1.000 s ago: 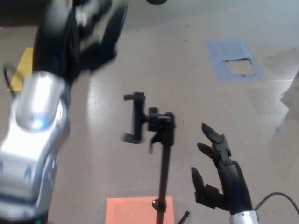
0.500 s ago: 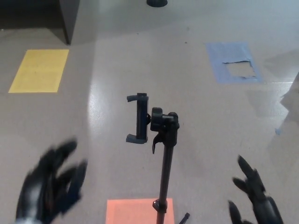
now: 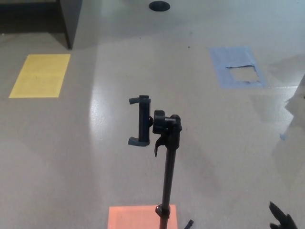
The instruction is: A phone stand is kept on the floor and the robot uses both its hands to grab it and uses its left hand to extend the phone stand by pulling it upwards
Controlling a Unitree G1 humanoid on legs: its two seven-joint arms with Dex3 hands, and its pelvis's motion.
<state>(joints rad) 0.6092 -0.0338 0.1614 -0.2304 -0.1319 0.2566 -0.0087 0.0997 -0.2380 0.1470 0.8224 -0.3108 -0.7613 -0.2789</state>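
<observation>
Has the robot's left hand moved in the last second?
Yes. It dropped from above the yellow floor patch, stayed left of the black phone stand, and is now out of view.

The phone stand (image 3: pixel 166 157) is set upright on the floor (image 3: pixel 95 157), a floor patch (image 3: pixel 140 217) at its near base.

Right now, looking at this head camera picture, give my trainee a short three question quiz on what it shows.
1. True or false: a robot hand grips the phone stand.
2. Which floor patch is the stand's pole planted at: A yellow, B blue, C orange?
3. Fill in: only fingertips of the ___ hand show, at the bottom corner.

Key: 1 false, it stands free. 2 C, the orange patch. 3 right hand; the left hand is out of view.
</observation>
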